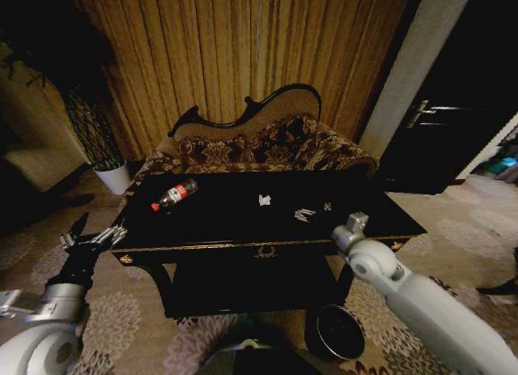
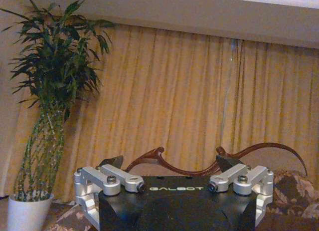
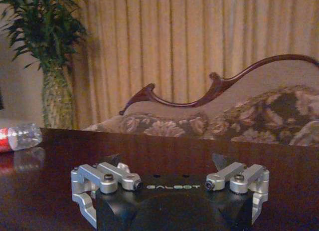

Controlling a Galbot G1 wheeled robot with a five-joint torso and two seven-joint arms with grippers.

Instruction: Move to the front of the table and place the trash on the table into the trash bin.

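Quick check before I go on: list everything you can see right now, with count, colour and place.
table: one, glossy black with gold trim, straight ahead.
bottle: one, clear with red label, lying on the table's left part.
paper wad: one, white, mid-table.
bin: one, dark, on the carpet by the table's front right leg.
sofa: one, patterned brown, behind the table.
plant: one, green in a white pot, far left.
curtain: tan, back wall.
door: one, dark, far right.
left gripper: open, left of the table's corner.
right gripper: open, over the table, just right of the wad.
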